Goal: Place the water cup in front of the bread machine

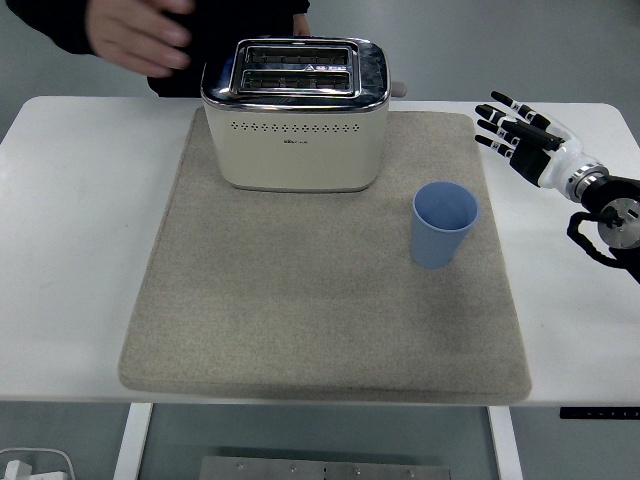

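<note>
Fingers spread and empty, the right hand (522,135) hovers over the white table (70,200) past the right edge of the beige mat (300,300). The blue water cup (444,224) stands upright on the mat, right of and nearer than the cream bread machine (296,115). A person's hand (135,35), blurred, shows at top left.

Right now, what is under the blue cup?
The blue cup stands upright on a beige mat that lies on the white table. Its base covers that patch of mat.
</note>
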Controlling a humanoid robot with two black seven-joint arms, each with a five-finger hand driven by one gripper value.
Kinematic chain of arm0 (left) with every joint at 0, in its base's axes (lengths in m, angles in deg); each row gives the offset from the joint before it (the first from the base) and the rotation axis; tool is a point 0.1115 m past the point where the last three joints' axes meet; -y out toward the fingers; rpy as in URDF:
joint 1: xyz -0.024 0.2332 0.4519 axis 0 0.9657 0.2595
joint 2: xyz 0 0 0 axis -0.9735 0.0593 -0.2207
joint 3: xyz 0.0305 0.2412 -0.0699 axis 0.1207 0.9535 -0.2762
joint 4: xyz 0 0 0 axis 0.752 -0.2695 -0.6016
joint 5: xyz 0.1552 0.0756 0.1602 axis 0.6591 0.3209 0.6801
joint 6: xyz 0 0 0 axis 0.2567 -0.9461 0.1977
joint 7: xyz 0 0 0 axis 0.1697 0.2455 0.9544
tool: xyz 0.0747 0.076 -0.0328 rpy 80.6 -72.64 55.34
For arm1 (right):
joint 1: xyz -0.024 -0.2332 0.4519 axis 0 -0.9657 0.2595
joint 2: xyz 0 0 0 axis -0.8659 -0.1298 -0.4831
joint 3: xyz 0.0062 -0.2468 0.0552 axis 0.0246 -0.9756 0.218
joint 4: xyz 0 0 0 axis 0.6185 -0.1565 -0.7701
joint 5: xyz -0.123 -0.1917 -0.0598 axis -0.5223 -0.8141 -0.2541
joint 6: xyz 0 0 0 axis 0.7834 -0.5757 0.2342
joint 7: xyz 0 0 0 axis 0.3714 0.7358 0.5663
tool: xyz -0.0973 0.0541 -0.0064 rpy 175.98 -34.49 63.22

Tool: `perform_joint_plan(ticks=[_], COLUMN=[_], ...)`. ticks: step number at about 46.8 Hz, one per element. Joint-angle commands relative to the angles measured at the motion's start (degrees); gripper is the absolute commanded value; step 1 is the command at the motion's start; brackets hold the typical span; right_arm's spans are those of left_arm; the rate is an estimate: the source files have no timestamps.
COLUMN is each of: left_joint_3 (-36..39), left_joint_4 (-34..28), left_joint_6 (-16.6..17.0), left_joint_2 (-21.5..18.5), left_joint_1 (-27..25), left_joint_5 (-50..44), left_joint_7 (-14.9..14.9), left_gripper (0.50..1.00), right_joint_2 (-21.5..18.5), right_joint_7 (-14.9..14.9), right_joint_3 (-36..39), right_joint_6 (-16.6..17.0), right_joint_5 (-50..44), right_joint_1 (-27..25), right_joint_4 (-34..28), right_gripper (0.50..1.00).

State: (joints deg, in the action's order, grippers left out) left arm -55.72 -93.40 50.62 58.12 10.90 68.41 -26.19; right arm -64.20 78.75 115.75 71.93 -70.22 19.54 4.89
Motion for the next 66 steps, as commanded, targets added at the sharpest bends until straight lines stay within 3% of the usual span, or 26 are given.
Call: perform_joint_plan(ticks=[1, 21, 32, 46, 56, 66], left_joint_3=[0.0, 0.0, 0.0, 0.0, 0.1, 0.0], left_joint_4=[-0.1, -0.1, -0.1, -0.1, -0.1, -0.1], left_joint_6=[0.0, 0.0, 0.0, -0.1, -0.1, -0.1], left_joint_2=[0.0, 0.0, 0.0, 0.0, 0.0, 0.0], left_joint_1=[0.0, 0.0, -0.1, -0.1, -0.3, -0.9], left_joint_5=[0.0, 0.0, 0.0, 0.0, 0.1, 0.2], left_joint_7=[0.0, -0.1, -0.1, -0.1, 0.0, 0.0], left_gripper=[1.000, 1.000, 1.000, 1.000, 1.000, 1.000], right_joint_2=[0.0, 0.4, 3.4, 10.9, 15.4, 19.6], right_joint_7=[0.0, -0.1, -0.1, 0.1, 3.9, 12.0], right_joint_3=[0.0, 0.1, 0.5, 0.4, 0.3, 0.5], right_joint_6=[0.1, 1.0, 7.9, 20.4, 25.2, 26.6], right_joint_5=[-0.1, 0.0, 0.0, -3.7, -7.5, -14.1], right_joint_1=[0.0, -0.3, -1.5, -6.0, -7.0, -8.9], right_joint_4=[0.0, 0.0, 0.3, 0.7, 0.7, 3.4], right_gripper=[0.926, 0.928, 0.928, 0.928, 0.928, 0.928])
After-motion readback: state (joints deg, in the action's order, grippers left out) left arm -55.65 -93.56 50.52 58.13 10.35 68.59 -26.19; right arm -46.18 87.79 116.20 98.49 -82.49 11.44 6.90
